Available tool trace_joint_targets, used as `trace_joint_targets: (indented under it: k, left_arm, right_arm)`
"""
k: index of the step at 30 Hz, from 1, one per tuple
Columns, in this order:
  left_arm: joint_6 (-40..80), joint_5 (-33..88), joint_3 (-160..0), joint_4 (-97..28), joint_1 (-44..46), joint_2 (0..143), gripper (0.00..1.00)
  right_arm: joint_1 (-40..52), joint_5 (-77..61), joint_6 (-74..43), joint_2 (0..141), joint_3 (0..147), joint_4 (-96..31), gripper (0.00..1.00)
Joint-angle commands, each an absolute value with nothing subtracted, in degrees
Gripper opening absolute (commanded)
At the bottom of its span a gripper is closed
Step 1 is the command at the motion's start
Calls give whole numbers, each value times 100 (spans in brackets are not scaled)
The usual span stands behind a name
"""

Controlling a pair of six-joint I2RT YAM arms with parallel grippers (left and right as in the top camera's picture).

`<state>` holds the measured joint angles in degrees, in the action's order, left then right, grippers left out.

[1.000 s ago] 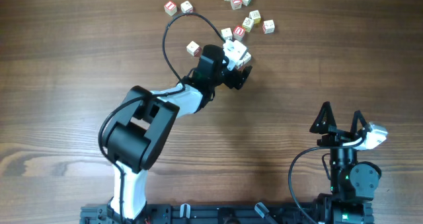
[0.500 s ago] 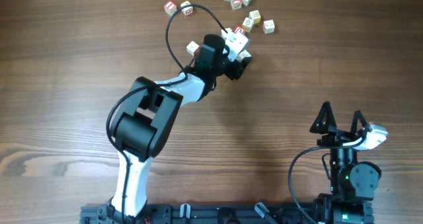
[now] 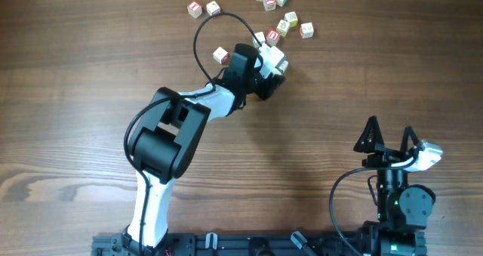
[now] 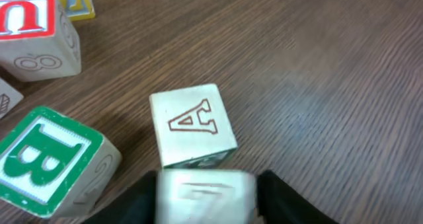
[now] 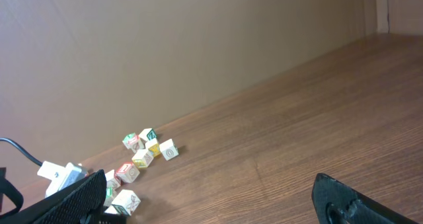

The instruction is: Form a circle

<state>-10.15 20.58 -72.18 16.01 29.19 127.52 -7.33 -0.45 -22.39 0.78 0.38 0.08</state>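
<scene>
On the wooden table (image 4: 330, 85), left fingers (image 4: 135, 203) pinch a half-cropped cube (image 4: 205, 194); right fingers (image 5: 344, 203) stand wide.

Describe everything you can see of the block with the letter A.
The A block is a small pale wooden cube resting flat on the brown table. Its top face bears a thin red outlined A, lying sideways in the left wrist view. Its near edge meets another pale cube between the fingers of the left hand.

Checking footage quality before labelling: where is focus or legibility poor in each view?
Left wrist: the pale wooden cube between the left gripper's fingers is blurred, the pale red-A cube sharp. Right wrist: the scattered letter cubes are tiny, unreadable. Overhead: even light, no glare.
</scene>
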Motion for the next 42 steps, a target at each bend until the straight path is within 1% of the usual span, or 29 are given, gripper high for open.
trace_joint_targets:
  k: [1, 4, 7, 10, 13, 15, 18, 20, 23, 26, 29, 31, 36, 38, 42]
  left_arm:
    - [-1011, 2139, -7177, 1562, 2921, 12827, 38]
    - [-1009, 2091, -7177, 1527, 2897, 12766, 34]
    - [-1007, 1778, -7177, 1179, 2897, 12411, 30]
    - [-978, 1031, -7177, 329, 2895, 11725, 26]
    - [-484, 663, -7177, -333, 2895, 11340, 27]
    - [-67, 517, -7177, -832, 2895, 11170, 29]
    - [1157, 416, -7172, -1789, 2897, 11098, 26]
    - [1911, 414, -7065, -1909, 2899, 11135, 25]
    - [2545, 154, -6700, -1337, 3004, 11190, 25]
    - [2598, -290, -6316, -316, 3234, 11351, 27]
    - [2598, -722, -6141, 224, 3444, 11513, 27]
    - [2598, -1262, -6117, 357, 3597, 11662, 27]
    - [2600, -1712, -6117, 454, 3625, 11723, 27]
    - [2600, -2053, -6117, 620, 3603, 11723, 29]
    - [2606, -2082, -6117, 731, 3568, 11723, 31]
  right_arm:
    - [-753, -137, -2163, 43, 30, 34, 100]
    - [-753, -137, -2163, 43, 30, 32, 100]
    - [-753, -137, -2163, 43, 30, 32, 100]
    - [-753, -137, -2165, 43, 30, 32, 100]
    - [-753, -137, -2163, 43, 30, 32, 100]
    - [-753, -137, -2163, 43, 30, 32, 100]
    - [-753, -137, -2163, 43, 30, 34, 100]
    - [-753, -137, -2163, 43, 30, 32, 100]
    - [-753, -137, -2163, 43, 30, 32, 99]
    - [-753, -137, -2163, 43, 30, 34, 100]
    - [-753, -137, -2163, 43, 30, 34, 100]
    - [-753, -137, -2163, 43, 30, 32, 100]
    - [-753, -137, -2163, 43, 30, 32, 100]
    - [-753, -137, -2163, 43, 30, 34, 100]
    - [-753, -137, -2163, 43, 30, 34, 100]
